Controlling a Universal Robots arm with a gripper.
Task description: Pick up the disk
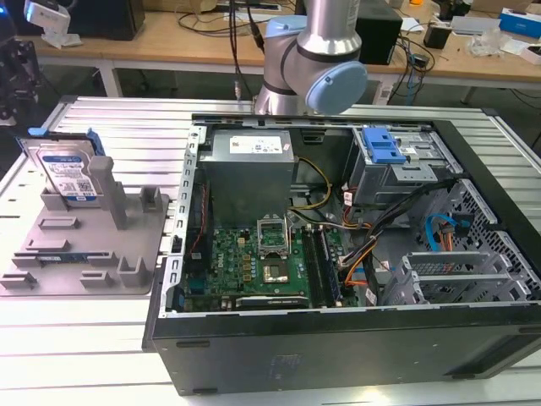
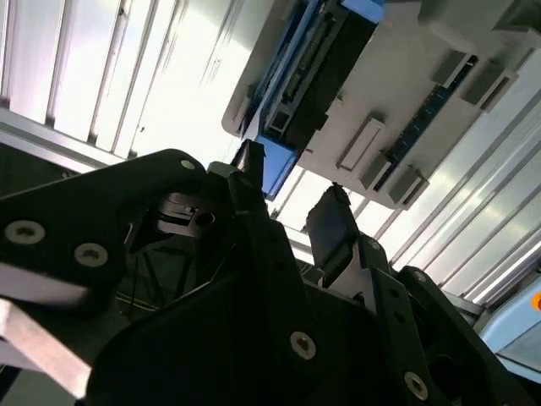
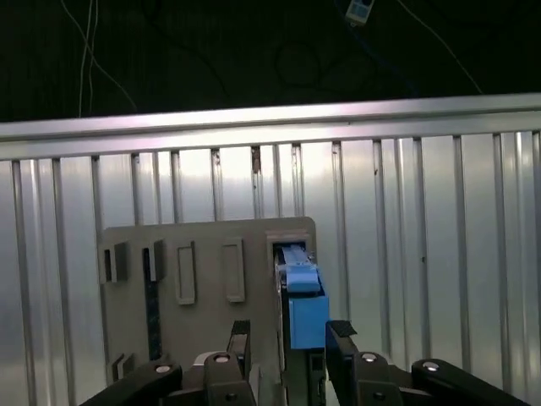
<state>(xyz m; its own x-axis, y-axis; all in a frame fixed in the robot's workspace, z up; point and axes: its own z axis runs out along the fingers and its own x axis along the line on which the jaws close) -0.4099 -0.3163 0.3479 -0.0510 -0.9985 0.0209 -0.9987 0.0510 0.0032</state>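
Note:
The disk [image 1: 69, 173] stands on edge at the far left end of the grey holder tray [image 1: 139, 245], its white-and-blue label facing the camera and blue rails along its sides. In the first wrist view I see the disk [image 3: 304, 309] edge-on from above, in a slot of the holder tray [image 3: 203, 254]. My gripper [image 3: 290, 342] is open and well above it, one finger on each side of the disk's line and nothing between them. In the second wrist view the gripper [image 2: 292, 199] stands open with the disk [image 2: 308, 68] beyond it.
An open computer case [image 1: 338, 254] fills the middle and the exterior view's right, with a blue-latched drive cage [image 1: 393, 161] at its back. The arm's joint [image 1: 313, 76] stands behind the case. Everything rests on a ribbed metal table [image 1: 127, 127].

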